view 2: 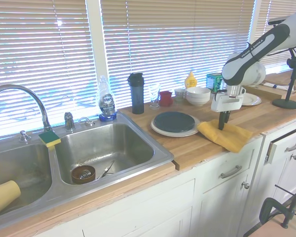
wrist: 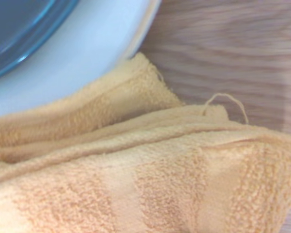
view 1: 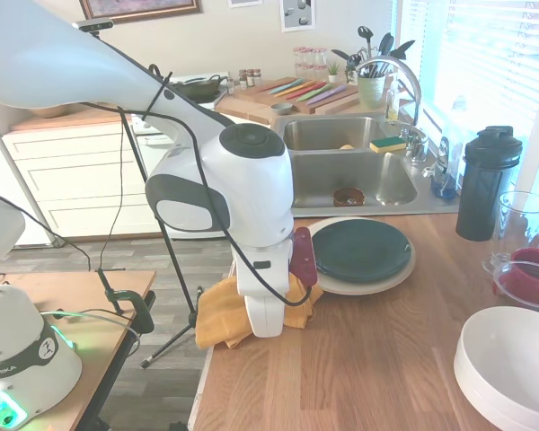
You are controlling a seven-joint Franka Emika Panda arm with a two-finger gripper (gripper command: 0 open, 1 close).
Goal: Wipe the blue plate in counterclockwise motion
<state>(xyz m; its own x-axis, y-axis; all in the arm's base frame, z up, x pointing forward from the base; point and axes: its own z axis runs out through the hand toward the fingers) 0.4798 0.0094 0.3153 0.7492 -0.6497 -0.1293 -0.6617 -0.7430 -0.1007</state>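
Observation:
The blue plate (view 1: 359,250) (view 2: 173,121) (wrist: 19,24) lies stacked on a larger cream plate (view 1: 377,285) (view 2: 160,130) (wrist: 87,53) on the wooden counter. A folded yellow towel (view 1: 220,314) (view 2: 232,136) (wrist: 136,170) lies right beside the cream plate's rim, at the counter's edge. My gripper (view 2: 221,127) points straight down and reaches the towel, off to the side of the plates. In the first exterior view the arm's own body hides the gripper. The wrist view is filled by the towel at very close range, with the plates' edges in one corner.
A big white bowl (view 1: 512,364) sits at the near right of the counter, with a red cup (view 1: 530,274) and a black shaker bottle (view 1: 487,184) behind it. The double sink (view 1: 341,166) (view 2: 103,148) lies beyond the plates. Stacked white bowls (view 2: 198,95) stand by the window.

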